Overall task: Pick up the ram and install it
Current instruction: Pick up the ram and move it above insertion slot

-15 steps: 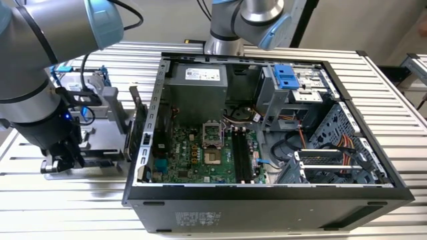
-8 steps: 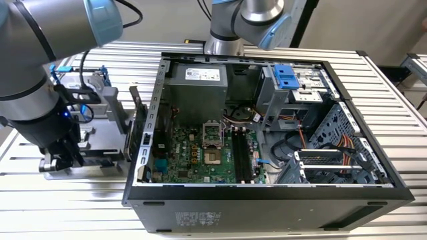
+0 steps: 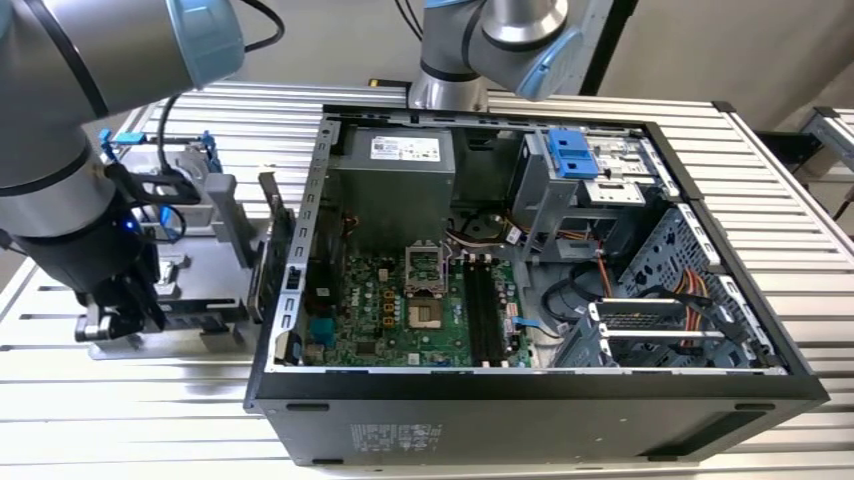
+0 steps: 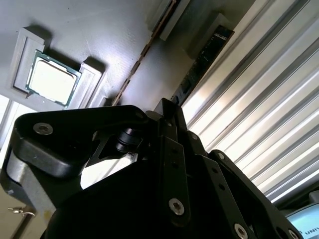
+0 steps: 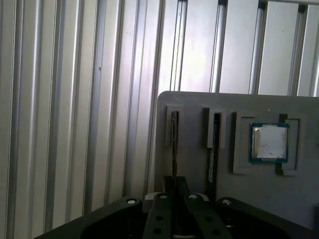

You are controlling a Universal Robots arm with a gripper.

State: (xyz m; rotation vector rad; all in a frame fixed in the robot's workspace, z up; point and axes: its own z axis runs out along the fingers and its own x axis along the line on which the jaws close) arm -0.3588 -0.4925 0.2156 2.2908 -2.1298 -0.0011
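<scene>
The ram [image 5: 173,144] stands on edge in a slot of a grey holder plate [image 5: 199,104]; I see it edge-on as a thin strip, also in the second wrist view [image 4: 142,57]. My gripper [image 5: 175,181] sits right over that slot, its fingers drawn close together with the ram's edge running in between them, shut on it. The ram is still seated in the holder. In the exterior view my gripper [image 3: 114,320] is low at the grey holder [image 3: 200,300], on the exterior view's left of the open computer case [image 3: 534,400]. Dark memory slots [image 3: 483,310] lie on the motherboard.
A second thin stick [image 5: 214,144] stands in the neighbouring slot. A square silver CPU chip [image 5: 269,143] lies in a recess of the same plate. The ribbed metal table [image 3: 160,400] surrounds everything. Another arm's base [image 3: 447,90] stands behind the case.
</scene>
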